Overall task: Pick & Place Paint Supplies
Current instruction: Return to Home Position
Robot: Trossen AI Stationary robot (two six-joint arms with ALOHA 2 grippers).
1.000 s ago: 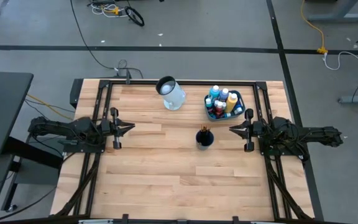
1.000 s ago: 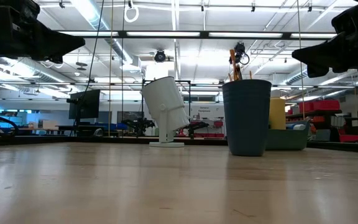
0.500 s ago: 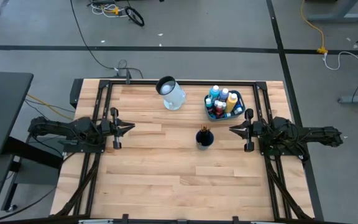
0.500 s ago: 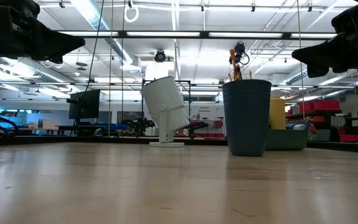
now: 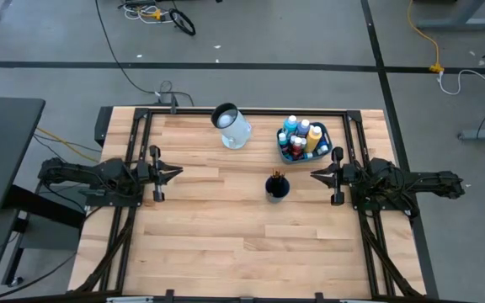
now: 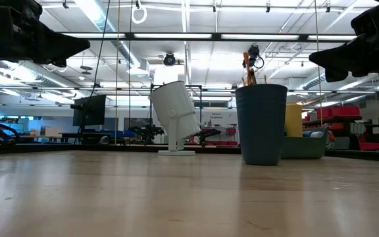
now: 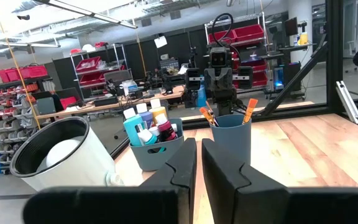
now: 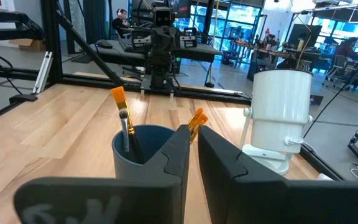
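Table at rest, both arms drawn back. The left gripper (image 5: 178, 172) hangs over the left side of the table (image 5: 226, 244) and the right gripper (image 5: 313, 176) over the right side, each pointing inward. In the wrist views each pair of fingers stands nearly closed, with only a sliver of gap, and holds nothing.

The bottles (image 5: 300, 135) stand packed upright in the tub (image 7: 148, 155) at the far right of the table, white caps up. The brushes (image 8: 123, 115) stand leaning in the cup (image 6: 262, 125), orange ends up, near the middle and just in front of the tub. The lamp (image 5: 232, 126) stands on its base, shade tilted, to the left of the tub, apart from it. No supply lies loose on the bare wood.

Handling, as judged. The bottles look light, rigid and smooth-walled, so they may slip or twist. Packed as they are, the caps and necks are the only free hold, taken from above. The brushes look very light, thin and stiff, and would roll on the wood. They are best pinched across the handle below the ferrule and lifted straight out, since the bristles are soft and the cup seems easy to tip.
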